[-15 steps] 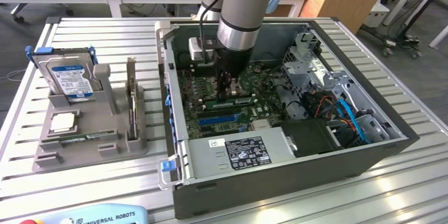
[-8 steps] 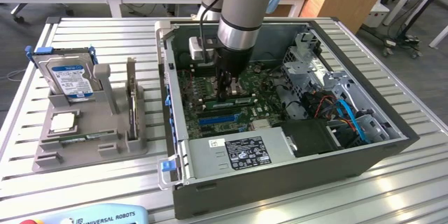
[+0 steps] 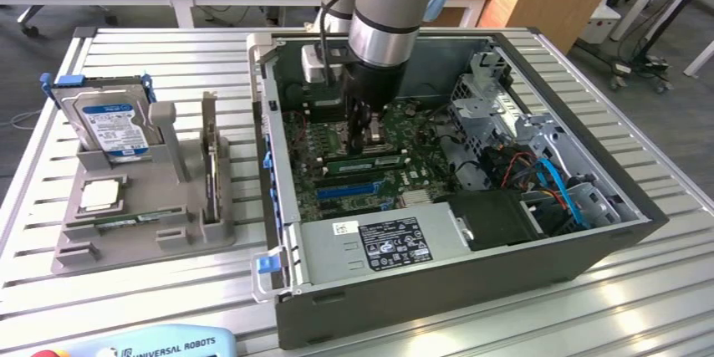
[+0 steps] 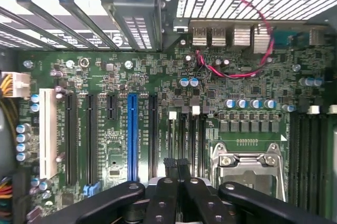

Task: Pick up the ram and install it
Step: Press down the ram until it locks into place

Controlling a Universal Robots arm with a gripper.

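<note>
Robot arm (image 3: 385,6), smooth grey cylinder with blue caps, reaches down into open PC case (image 3: 580,248), dark sheet-metal box lying on its side on a ribbed aluminium-slat desk (image 3: 670,307). Hand (image 3: 366,135) is black, low over the motherboard (image 3: 334,135), a green board densely studded with small parts. In the wrist view the hand (image 4: 176,165) has its two black fingers (image 4: 169,167) pressed together, closed, nothing visibly between them; fingertips sit just at the memory slots (image 4: 184,129), thin parallel black channels with white end clips. Beside them the silver CPU socket frame (image 4: 250,166), shiny stamped metal, rectangular. Long blue expansion slot (image 4: 132,134) and white slot (image 4: 48,132) run parallel, further off. Red-black wire (image 4: 237,71) loops over the board near the metal rear ports.

Ram (image 3: 366,159): long thin green stick with small dark chips, lying seated across the board just under the hand; whether the hand touches it, cannot tell.

Power supply (image 3: 374,244), grey box with black label, sits at the case's near edge. Blue cables (image 3: 558,186) at the exterior view's right. On the exterior view's left, grey moulded plastic holder (image 3: 167,223) carries a silver-and-blue hard drive (image 3: 112,127) upright, square silver processor (image 3: 100,194) flat, second ram stick (image 3: 140,220) lying flat in a groove
</note>
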